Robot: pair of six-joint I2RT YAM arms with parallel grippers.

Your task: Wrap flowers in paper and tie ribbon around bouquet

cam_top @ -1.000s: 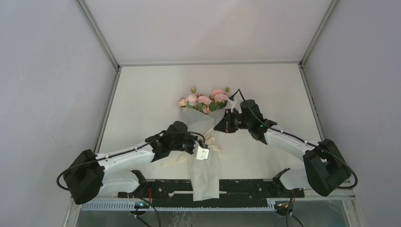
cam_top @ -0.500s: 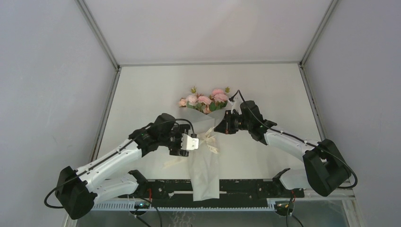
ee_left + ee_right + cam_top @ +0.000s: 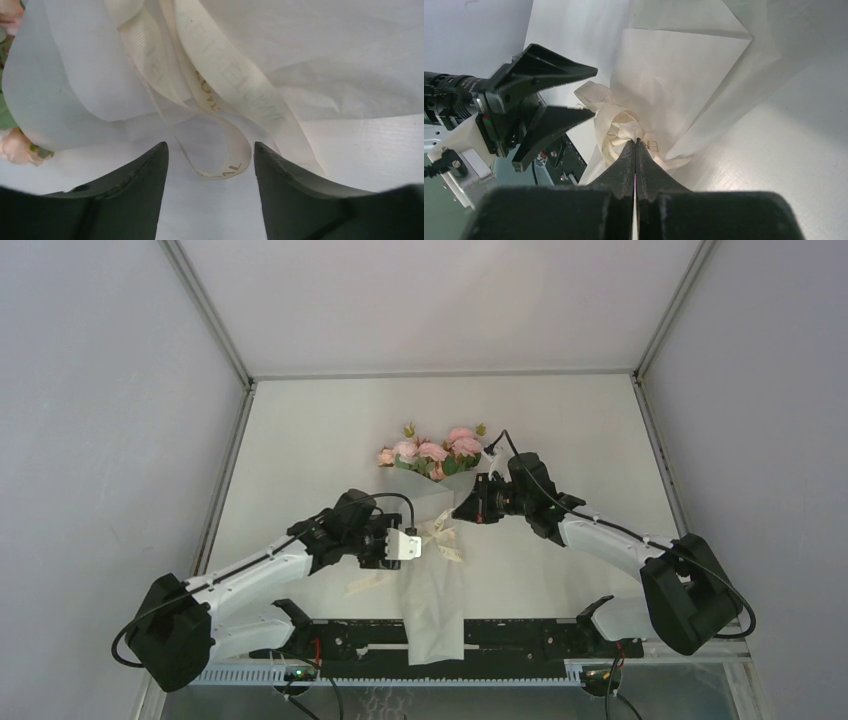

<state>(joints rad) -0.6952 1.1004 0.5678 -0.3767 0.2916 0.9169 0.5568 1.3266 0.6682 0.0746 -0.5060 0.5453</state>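
While the bouquet [image 3: 432, 580] lies along the bench [image 3: 320, 430], flowers [image 3: 430, 452] at the far end, the ribbon [image 3: 220, 65] at its waist sits just ahead of the released left pincer [image 3: 210, 150]. The right pincer [image 3: 636, 142], clenched, has its tips at the knot from the opposite side.

Unreadable gold lettering on ribbon [image 3: 225, 65]

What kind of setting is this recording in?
Probably a lab robot cell, not a florist's: bare grey panel walls, a plain white table, and two arms bolted to a rail.
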